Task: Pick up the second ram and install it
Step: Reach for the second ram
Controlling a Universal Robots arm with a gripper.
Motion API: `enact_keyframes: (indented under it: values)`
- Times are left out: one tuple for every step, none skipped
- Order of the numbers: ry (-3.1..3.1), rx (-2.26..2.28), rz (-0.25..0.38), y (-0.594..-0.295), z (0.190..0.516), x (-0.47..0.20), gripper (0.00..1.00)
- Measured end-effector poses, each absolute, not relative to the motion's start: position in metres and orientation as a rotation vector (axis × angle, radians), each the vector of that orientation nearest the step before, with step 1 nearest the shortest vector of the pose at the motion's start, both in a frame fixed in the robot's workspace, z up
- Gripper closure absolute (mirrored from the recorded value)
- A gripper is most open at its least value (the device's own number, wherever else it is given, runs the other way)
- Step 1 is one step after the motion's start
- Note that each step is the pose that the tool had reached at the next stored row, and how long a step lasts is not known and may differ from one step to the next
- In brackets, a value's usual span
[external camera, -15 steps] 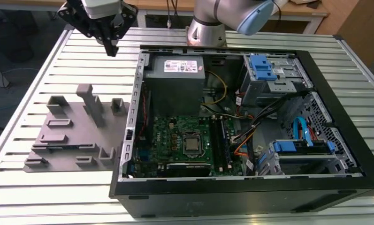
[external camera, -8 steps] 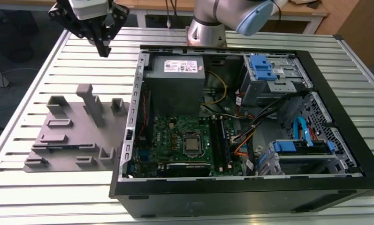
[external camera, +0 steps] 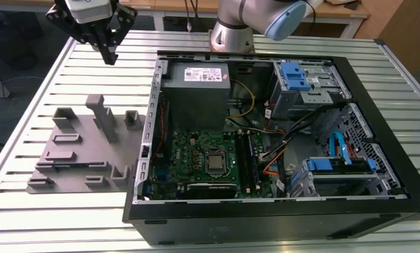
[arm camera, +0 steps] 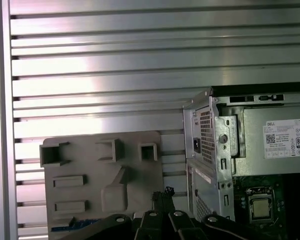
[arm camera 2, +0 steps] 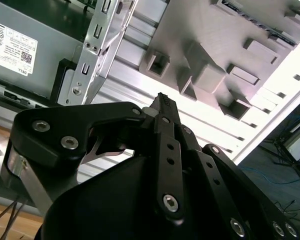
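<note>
My gripper (external camera: 111, 59) hangs high over the back of the slatted table, on the exterior view's left, beyond the grey fixture plate (external camera: 76, 153). Its black fingers meet at one tip with nothing between them, as both wrist views show (arm camera 2: 162, 99) (arm camera: 162, 192). The plate (arm camera: 90, 165) lies below the tip, beside the open computer case (external camera: 148, 132). A thin bluish strip (arm camera: 72, 227) lies along the plate's near part; I cannot tell whether it is the second ram. The motherboard (external camera: 195, 153) lies inside the case, with dark memory slots (external camera: 246, 158) next to the processor (external camera: 215, 161).
The case holds a grey power supply (external camera: 195, 95), blue drive cages (external camera: 298, 79) and loose cables (external camera: 280, 142). A tall post rises from the fixture plate. The arm's base (external camera: 231, 31) stands behind the case. Bare slatted table (external camera: 76, 68) lies under the gripper.
</note>
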State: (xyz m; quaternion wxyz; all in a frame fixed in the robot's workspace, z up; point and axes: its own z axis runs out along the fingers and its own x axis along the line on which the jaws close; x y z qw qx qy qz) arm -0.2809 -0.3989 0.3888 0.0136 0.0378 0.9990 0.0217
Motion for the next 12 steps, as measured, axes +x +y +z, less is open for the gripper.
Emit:
enact_keyframes:
  values:
    - [3.111, 0.118, 0.068, -0.399, 0.389, -0.282, 0.93]
    - [3.111, 0.118, 0.068, -0.399, 0.388, -0.283, 0.93]
    - [3.111, 0.118, 0.068, -0.399, 0.388, -0.285, 0.93]
    - [3.111, 0.118, 0.068, -0.399, 0.388, -0.286, 0.93]
    - [3.111, 0.118, 0.068, -0.399, 0.387, -0.288, 0.93]
    - [3.111, 0.118, 0.068, -0.399, 0.387, -0.289, 0.93]
    - [3.111, 0.118, 0.068, -0.399, 0.386, -0.291, 0.93]
    - [3.111, 0.118, 0.068, -0.399, 0.385, -0.292, 0.93]
    - [3.111, 0.118, 0.068, -0.399, 0.385, -0.294, 0.93]
    - [3.112, 0.118, 0.068, -0.4, 0.384, -0.296, 0.93]
    - [3.111, 0.118, 0.068, -0.4, 0.384, -0.297, 0.93]
    - [3.111, 0.118, 0.068, -0.401, 0.383, -0.299, 0.93]
